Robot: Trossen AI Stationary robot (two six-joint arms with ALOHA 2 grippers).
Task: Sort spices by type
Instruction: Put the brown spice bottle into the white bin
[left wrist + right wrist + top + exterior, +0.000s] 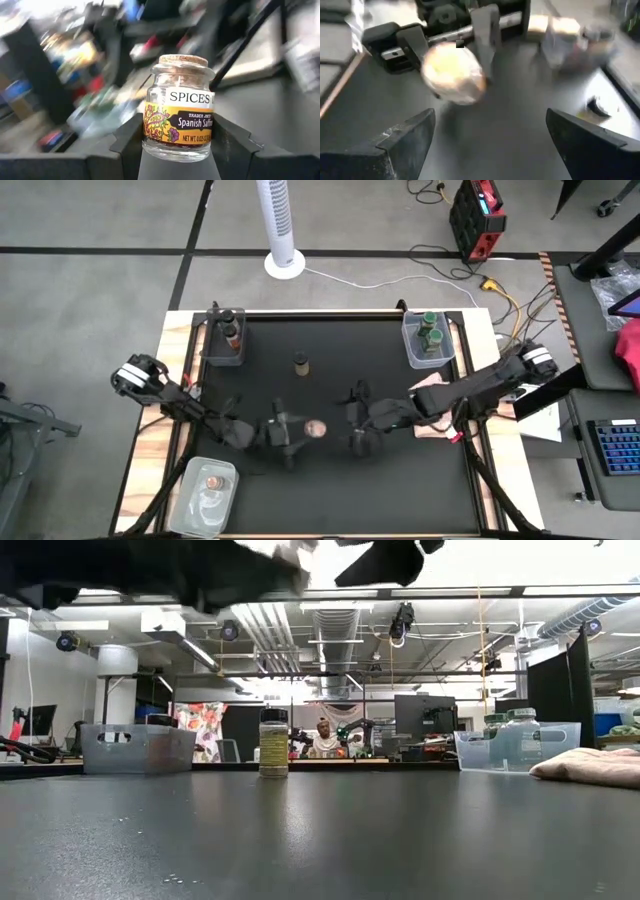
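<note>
one cork-topped saffron jar (178, 107) stood upright between the left gripper (290, 430) fingers, clamped and lifted near mid-table. just beside it the right gripper (360, 425) hung spread wide and empty, while its matching tub (205, 498) lay nearer the left arm.

A lone spice jar (273, 743) is seen upright on the black table (320, 840), well below the dark arm parts; clear tubs (137, 748) are set at both sides.
</note>
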